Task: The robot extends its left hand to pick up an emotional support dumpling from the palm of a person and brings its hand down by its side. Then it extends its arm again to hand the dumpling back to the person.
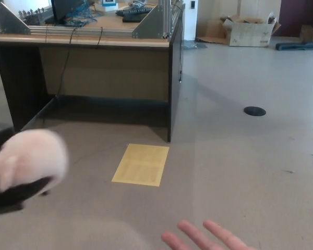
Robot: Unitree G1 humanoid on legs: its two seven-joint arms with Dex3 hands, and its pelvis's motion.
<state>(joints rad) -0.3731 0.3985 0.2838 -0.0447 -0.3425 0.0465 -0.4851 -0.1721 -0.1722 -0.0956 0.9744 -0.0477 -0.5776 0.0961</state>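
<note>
Left hand (10, 194) grips the dumpling (28, 159) at nine o'clock (motion-blurred); person's hand (208, 238) waits open at five o'clock. Releasing short would drop it.

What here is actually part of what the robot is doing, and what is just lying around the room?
Part of the job: pale dumpling, robot's left hand holding it, person's hand at the bottom edge.

Lying about: desk, yellow sheet, cardboard box, black floor disc.
</note>
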